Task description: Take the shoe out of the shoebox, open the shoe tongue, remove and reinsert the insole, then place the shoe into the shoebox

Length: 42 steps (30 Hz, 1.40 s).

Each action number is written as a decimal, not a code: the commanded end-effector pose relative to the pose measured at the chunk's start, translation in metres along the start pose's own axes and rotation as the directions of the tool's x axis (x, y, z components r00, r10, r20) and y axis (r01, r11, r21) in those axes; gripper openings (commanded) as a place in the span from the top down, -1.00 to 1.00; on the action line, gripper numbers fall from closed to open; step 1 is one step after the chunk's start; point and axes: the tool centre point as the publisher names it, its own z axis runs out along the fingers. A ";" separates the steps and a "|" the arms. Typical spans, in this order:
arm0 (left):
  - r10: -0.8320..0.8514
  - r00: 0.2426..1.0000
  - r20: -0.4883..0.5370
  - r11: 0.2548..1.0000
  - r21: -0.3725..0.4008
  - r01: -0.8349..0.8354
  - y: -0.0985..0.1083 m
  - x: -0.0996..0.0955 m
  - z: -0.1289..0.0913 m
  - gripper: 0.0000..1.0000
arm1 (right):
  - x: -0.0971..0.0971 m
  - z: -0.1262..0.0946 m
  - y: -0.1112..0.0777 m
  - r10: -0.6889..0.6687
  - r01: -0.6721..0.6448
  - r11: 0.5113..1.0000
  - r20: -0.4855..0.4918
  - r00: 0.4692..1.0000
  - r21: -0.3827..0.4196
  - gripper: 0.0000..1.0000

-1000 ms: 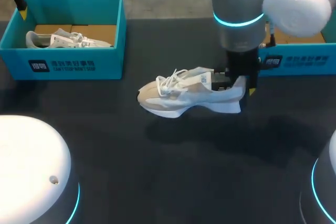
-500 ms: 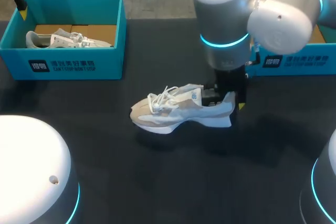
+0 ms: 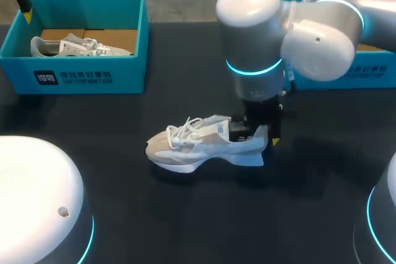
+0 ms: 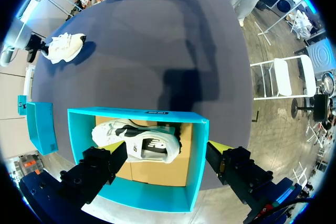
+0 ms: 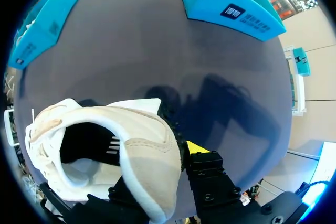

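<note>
Two shoes and two teal boxes in play, both arms in view. The right arm comes in over the middle of the bench [image 3: 185, 214], wrist pointing down, and the right gripper [image 3: 257, 133] is clamped on the heel of the loose shoe [image 3: 201, 143], toe pointing left. That shoe is held low above the bench, well apart from the right box [image 3: 371, 69]. The left gripper [image 4: 165, 160] hangs with its fingers spread wide above the left box [image 4: 157, 116], where the second shoe [image 4: 139, 140] lies on its side. Since a second ago, the right arm has carried the shoe leftward and closer to the near edge.
</note>
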 end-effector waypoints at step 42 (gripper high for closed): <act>0.000 1.000 -0.003 1.000 -0.001 0.000 -0.001 0.000 -0.001 -1.00 | 0.027 0.043 -0.008 -0.010 0.011 1.000 -0.028 1.000 0.016 1.00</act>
